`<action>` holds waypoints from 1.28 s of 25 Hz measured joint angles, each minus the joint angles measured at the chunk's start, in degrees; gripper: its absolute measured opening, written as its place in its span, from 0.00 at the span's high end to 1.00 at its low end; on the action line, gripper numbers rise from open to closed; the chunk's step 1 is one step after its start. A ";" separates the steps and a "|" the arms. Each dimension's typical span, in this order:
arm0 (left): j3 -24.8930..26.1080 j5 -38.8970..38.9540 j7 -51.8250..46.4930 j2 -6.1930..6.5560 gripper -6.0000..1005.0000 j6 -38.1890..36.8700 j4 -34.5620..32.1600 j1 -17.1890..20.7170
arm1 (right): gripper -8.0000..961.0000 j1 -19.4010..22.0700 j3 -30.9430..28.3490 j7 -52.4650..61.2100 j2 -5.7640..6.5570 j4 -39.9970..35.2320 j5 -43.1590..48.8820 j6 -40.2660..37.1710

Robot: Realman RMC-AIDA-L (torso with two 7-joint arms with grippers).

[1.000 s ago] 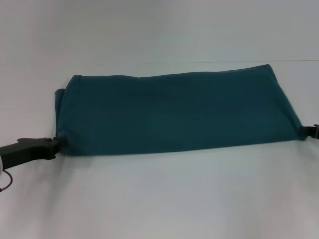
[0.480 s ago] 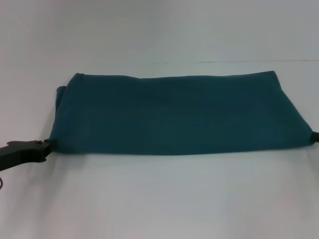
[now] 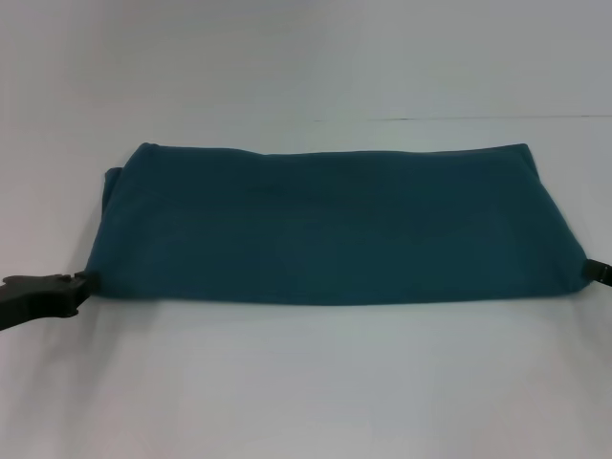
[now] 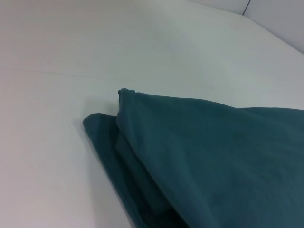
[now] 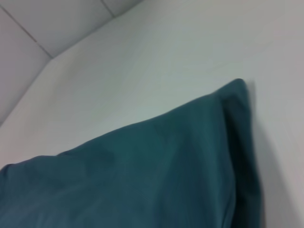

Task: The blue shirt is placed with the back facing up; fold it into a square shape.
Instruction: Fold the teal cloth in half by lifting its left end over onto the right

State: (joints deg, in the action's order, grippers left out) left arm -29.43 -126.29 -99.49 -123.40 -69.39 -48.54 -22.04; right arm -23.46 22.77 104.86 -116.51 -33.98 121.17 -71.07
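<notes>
Your blue shirt (image 3: pixel 330 228) lay flat on the white table (image 3: pixel 306 382), already folded into a long band. Its long axis ran left-right across the head view, w/ the fold line along the far edge and the near hem facing the robot. Plain fabric showed on top, no lettering visible. At the shirt's left end the layers weren't flush: in the left wrist view (image 4: pixel 209 161) a lower layer stuck out past the upper one, so you had a stepped corner there. The right wrist view (image 5: pixel 156 175) showed the other end, w/ a stacked edge running down the side of the cloth.

Relative to the fingers: your left gripper (image 3: pixel 78 287) sat at the near-left corner, fingertips right at the hem edge, shirt stretching away from them toward the right. The tips touched the fabric and most likely pinched it. How open the fingers were, can't tell; finger state not readable from the head view, and the left wrist view showed no fingers at all.

Your right gripper (image 3: pixel 591 271) was at the near-right corner, mostly cut off by the frame edge, shirt extending off its tip toward the left. Its finger state: shut.

No containers on the table.
</notes>
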 joint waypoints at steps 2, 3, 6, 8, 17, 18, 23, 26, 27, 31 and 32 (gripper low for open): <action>0.34 0.00 -0.03 0.00 0.83 -0.15 -0.06 0.15 | 0.99 -0.01 -0.28 -0.96 -0.12 0.06 -0.36 -0.86; 0.51 -0.01 -0.05 0.00 0.83 -0.23 -0.07 0.27 | 0.99 0.05 -0.36 -1.49 -0.10 0.23 -0.65 -1.78; 0.72 -0.47 -0.51 -0.02 0.82 -0.36 -0.78 1.01 | 0.99 0.20 -0.41 -1.78 0.38 0.16 -0.87 -3.89; 0.72 -1.10 -1.83 -0.19 0.82 -0.40 -1.98 1.69 | 0.99 0.31 -0.43 -1.80 0.60 0.04 -1.18 -4.69; 7.36 -1.30 -7.42 0.14 0.65 -6.96 -5.01 2.96 | 0.62 1.56 -1.15 -2.93 2.30 -2.51 -6.80 -8.63; 7.97 -1.35 -8.45 0.29 0.61 -8.34 -5.07 2.90 | 0.57 1.69 -1.44 -2.89 2.33 -3.15 -7.34 -9.18; 8.61 -1.42 -13.25 0.59 0.39 -13.08 -4.60 2.66 | 0.36 0.60 -1.84 -2.12 3.01 -4.69 -7.97 -13.47; 7.79 -2.01 -15.48 0.70 0.32 -13.57 -2.72 1.87 | 0.29 -1.43 -0.92 -1.96 3.50 -4.08 -7.37 -14.13; 7.66 -2.40 -15.74 0.78 0.31 -13.45 -1.82 1.47 | 0.26 -1.85 -0.49 -1.75 3.55 -3.93 -7.10 -14.13; 7.14 -2.98 -16.88 1.21 0.20 -12.60 0.88 0.15 | 0.17 -4.03 1.54 -0.42 3.44 -3.88 -6.08 -13.62; 6.96 -3.14 -17.36 1.29 0.10 -12.38 1.14 -0.07 | 0.14 -4.42 1.63 -0.27 3.31 -4.08 -6.06 -13.46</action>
State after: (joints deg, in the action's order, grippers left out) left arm -22.47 -129.44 -116.85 -122.11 -81.77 -47.40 -22.11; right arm -27.88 24.40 104.59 -113.20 -38.06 115.10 -84.53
